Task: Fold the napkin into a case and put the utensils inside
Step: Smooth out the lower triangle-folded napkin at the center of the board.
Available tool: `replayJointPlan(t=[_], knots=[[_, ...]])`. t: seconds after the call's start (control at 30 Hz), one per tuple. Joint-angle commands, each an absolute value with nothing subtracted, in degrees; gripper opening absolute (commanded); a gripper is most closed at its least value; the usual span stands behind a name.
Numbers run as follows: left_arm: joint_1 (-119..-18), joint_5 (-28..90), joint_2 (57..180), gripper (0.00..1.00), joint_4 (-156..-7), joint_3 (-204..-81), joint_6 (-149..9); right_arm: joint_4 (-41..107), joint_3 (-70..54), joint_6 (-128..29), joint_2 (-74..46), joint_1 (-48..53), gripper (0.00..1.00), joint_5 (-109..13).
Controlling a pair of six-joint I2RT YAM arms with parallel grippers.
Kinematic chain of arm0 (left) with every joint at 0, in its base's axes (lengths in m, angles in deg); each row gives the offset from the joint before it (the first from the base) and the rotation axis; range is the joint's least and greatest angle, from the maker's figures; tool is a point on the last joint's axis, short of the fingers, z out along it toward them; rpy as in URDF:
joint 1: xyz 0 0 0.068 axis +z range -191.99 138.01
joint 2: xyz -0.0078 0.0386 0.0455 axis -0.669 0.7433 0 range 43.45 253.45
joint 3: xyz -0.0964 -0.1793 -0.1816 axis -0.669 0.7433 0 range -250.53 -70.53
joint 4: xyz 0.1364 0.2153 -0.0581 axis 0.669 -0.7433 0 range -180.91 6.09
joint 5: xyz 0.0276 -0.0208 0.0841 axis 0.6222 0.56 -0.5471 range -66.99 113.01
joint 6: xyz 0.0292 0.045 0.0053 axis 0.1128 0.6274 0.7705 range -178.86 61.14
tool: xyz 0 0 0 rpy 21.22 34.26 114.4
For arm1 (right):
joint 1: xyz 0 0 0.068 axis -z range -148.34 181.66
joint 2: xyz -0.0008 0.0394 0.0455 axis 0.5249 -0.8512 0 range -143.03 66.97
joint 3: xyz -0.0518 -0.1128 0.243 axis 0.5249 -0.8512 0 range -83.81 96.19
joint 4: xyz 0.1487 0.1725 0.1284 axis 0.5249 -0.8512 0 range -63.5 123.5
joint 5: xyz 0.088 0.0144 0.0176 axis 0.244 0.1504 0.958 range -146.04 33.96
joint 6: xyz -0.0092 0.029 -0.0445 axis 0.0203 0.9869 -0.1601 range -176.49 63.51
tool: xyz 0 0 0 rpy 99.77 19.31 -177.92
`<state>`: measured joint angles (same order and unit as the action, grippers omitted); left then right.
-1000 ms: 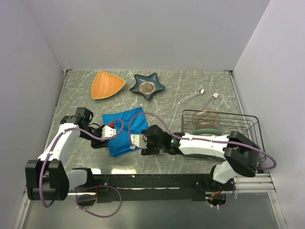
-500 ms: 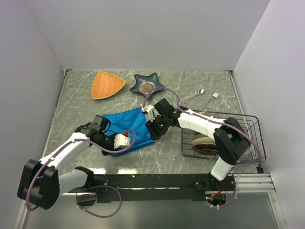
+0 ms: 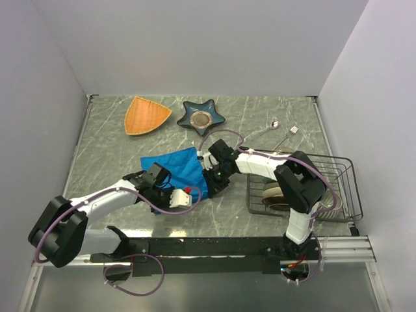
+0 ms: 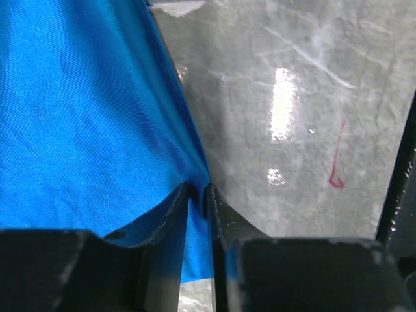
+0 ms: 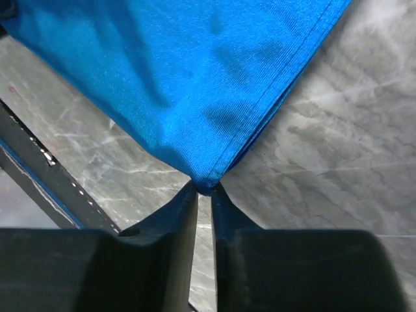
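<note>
Nearest the front edge, my left fingers point(image 3: 193, 194) are clamped down on the napkin point(image 3: 174, 166). In the left wrist view the left fingers point(image 4: 197, 192) pinch a fold of the blue cloth point(image 4: 78, 117) right at its edge, with bare marble counter point(image 4: 292, 97) just to the side. The cloth bunches into creases that run toward the pinch.

Just beyond that and a bit to the right, my right fingers point(image 3: 210, 182) are closed on the same napkin. From the right wrist camera the right fingers point(image 5: 204, 190) have the very tip of a corner point(image 5: 195, 78), and the hem there looks like more than one layer stacked up. So both hands are on the near edge of the cloth, spread apart. The rest of it spreads back and left over the counter point(image 3: 110, 156), a little left of centre.

To the right sits a wire basket point(image 3: 338, 188) with a couple of dishes in it. Behind the basket, the spoon point(image 3: 273, 124) and fork point(image 3: 291, 133) lie side by side on the counter, well apart from the napkin.

At the back are the dark star dish point(image 3: 201, 117) and, left of it, the orange triangular dish point(image 3: 146, 116).
</note>
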<state>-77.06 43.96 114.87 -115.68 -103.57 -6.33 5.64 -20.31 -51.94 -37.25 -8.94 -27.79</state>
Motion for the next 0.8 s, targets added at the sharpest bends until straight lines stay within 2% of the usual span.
replayJointPlan(t=[0.0,0.1,0.2,0.23,0.3,0.4,0.5,0.57,0.6,0.63,0.77], knots=[[-78.81,42.08,118.42,0.22,-116.95,-103.49,-7.54,5.46,-21.23,-50.69,-38.06,-8.68,0.16,-27.12],[-79.6,42.78,117.55,0.26,-120.11,-103.31,-4.73,3.27,-20.54,-51.57,-38.67,-8.77,0.15,-27.03],[-79.78,43.74,114.39,0.46,-123.8,-103.92,-1.57,-1.3,-18.26,-53.76,-37.8,-8.42,0.31,-26.16],[-79.69,44.27,113.16,0.55,-125.72,-104.54,-1.04,-2.26,-17.81,-54.38,-36.92,-8.25,0.43,-25.72],[-79.26,45.76,108.6,0.6,-127.14,-106.9,-1.64,-5.25,-15.71,-55.79,-34.11,-7.72,0.58,-23.88],[-75.85,49.1,104.02,0.62,-130.3,-110.94,-4.45,-8.42,-12.8,-55.97,-31.39,-6.66,0.62,-21.41],[-70.32,52.35,104.36,0.57,-133.3,-114.2,-5.34,-7.47,-10.96,-55.88,-30.15,-6.31,0.6,-20.36],[-66.97,54.2,107.07,0.49,-133.57,-115.35,-6.04,-3.97,-10.17,-53.26,-30.32,-6.4,0.56,-19.65],[-64.34,54.56,108.3,0.46,-133.48,-116.48,-6.22,-2.73,-9.81,-52.11,-30.93,-6.4,0.5,-18.95],[-63.62,54.56,110.93,0.39,-133.13,-116.84,-6.65,-1.23,-9.29,-51.23,-31.81,-6.31,0.47,-18.6],[-62.91,52.89,115.61,0.26,-132.16,-117.55,-6.05,0.62,-6.73,-48.94,-38.14,-6.49,0.35,-17.72]])
